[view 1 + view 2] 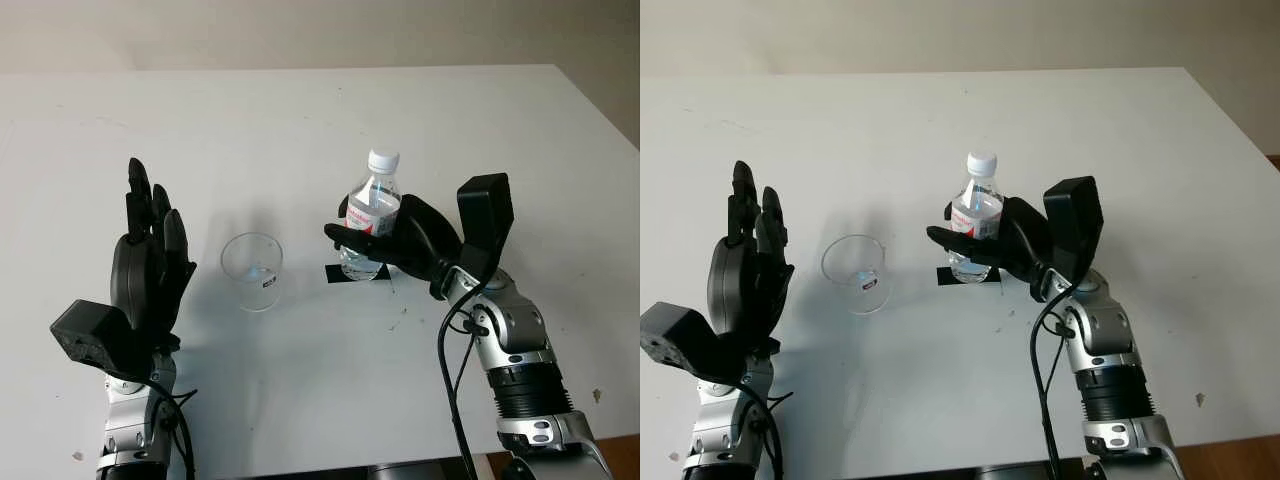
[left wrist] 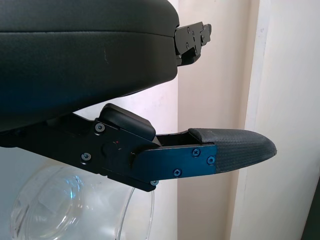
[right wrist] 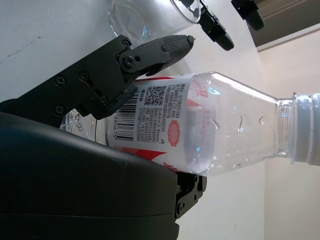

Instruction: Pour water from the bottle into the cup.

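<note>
I see a white tabletop [image 1: 300, 120] with little on it besides the two task items: a small black square patch [image 1: 357, 273] lies under the bottle, and a few dark specks dot the surface near my right arm. Nothing stands between the bottle and the cup.

My right hand [image 1: 385, 238] is wrapped around the bottle [image 1: 371, 212], fingers [image 3: 150, 52] curled across its red-and-white label. The bottle is upright, its white cap [image 1: 383, 160] still on, its base on or just above the black patch; I cannot tell which. It is clear plastic; droplets cling to the inside of the upper part, and I cannot read a water level.

The cup [image 1: 253, 270] is a clear tumbler standing upright on the tabletop, just left of the bottle and apart from it. It looks empty, with a small dark label on its side.

My left hand [image 1: 150, 265] is open, raised beside the cup on its far-left side, palm toward it, not touching.
</note>
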You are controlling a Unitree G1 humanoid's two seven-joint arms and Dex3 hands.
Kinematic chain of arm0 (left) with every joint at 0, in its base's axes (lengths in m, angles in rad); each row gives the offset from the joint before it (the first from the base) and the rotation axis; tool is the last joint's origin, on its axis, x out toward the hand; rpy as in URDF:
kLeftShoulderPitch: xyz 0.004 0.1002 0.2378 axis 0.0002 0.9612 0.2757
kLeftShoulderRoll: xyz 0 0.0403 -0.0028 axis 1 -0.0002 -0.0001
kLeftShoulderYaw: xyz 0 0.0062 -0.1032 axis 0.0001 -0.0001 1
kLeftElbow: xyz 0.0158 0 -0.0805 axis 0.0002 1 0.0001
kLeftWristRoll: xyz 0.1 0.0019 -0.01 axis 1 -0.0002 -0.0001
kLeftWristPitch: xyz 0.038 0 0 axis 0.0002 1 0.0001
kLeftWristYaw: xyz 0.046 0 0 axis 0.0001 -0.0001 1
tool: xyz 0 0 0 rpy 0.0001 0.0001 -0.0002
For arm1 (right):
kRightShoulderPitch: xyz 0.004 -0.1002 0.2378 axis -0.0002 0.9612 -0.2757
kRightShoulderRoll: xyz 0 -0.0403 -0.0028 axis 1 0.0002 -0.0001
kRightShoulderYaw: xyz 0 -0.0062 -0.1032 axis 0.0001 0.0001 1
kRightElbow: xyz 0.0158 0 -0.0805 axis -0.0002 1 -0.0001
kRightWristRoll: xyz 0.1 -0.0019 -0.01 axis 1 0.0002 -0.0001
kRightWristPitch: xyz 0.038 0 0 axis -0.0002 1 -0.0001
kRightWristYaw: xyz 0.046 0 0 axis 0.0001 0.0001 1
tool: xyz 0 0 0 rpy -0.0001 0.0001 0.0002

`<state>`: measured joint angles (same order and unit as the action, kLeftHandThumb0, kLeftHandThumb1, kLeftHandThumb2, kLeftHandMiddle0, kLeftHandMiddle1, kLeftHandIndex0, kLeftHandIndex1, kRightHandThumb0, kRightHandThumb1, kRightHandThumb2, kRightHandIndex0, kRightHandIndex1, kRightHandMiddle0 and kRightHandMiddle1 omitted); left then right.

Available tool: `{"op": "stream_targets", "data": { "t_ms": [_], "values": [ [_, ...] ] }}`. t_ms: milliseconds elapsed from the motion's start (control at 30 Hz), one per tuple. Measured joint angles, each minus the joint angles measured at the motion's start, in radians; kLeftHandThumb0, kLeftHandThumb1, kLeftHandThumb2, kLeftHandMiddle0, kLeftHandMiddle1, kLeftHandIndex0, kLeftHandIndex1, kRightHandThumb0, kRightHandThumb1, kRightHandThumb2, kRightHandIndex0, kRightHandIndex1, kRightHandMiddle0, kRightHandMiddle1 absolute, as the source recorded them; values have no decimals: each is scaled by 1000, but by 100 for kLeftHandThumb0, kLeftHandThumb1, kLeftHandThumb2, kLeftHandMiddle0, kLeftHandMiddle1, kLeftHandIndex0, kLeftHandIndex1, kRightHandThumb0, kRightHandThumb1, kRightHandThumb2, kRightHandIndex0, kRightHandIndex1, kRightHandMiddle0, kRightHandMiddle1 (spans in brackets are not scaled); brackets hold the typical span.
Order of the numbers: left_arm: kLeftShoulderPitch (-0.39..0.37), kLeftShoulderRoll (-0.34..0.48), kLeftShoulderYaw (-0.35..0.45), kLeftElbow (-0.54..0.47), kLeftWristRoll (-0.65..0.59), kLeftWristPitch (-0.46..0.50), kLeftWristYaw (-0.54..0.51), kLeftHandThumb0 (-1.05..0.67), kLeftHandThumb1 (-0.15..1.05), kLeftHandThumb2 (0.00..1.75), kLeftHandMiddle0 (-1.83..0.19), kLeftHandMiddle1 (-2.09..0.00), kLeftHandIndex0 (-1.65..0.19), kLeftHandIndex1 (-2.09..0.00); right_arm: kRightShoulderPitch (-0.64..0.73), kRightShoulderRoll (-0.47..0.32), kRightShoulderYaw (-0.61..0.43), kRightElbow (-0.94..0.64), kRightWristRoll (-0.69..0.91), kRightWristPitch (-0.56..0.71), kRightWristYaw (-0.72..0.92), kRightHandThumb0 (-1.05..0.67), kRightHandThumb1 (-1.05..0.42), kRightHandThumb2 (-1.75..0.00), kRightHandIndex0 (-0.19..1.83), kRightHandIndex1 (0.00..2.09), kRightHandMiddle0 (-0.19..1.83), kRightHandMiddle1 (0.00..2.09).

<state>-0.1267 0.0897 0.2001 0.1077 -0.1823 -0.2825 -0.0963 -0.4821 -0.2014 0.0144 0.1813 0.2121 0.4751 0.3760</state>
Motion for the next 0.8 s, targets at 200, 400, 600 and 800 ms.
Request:
{"op": "stream_targets", "data": {
  "t_ms": [200,400,600,800],
  "values": [
    [0,0,0,1,0,0,0,-95,105,55,16,0,19,0,1,8,19,-1,-23,-17,-2,-24,-105,-31,105,209,19,209],
    [0,1,2,1,1,-1,3,-96,105,54,15,0,19,0,21,8,43,-33,-51,-23,-8,-26,-105,-29,85,209,6,209],
    [0,4,3,1,0,-2,-6,-94,105,55,15,0,19,0,62,7,68,-42,-89,-107,10,-39,-104,-10,33,209,-18,209],
    [0,4,6,3,-1,-2,-11,-95,105,53,16,0,19,0,104,7,79,-27,-108,-162,29,-57,-96,-5,-18,166,-19,170]
  ]
}}
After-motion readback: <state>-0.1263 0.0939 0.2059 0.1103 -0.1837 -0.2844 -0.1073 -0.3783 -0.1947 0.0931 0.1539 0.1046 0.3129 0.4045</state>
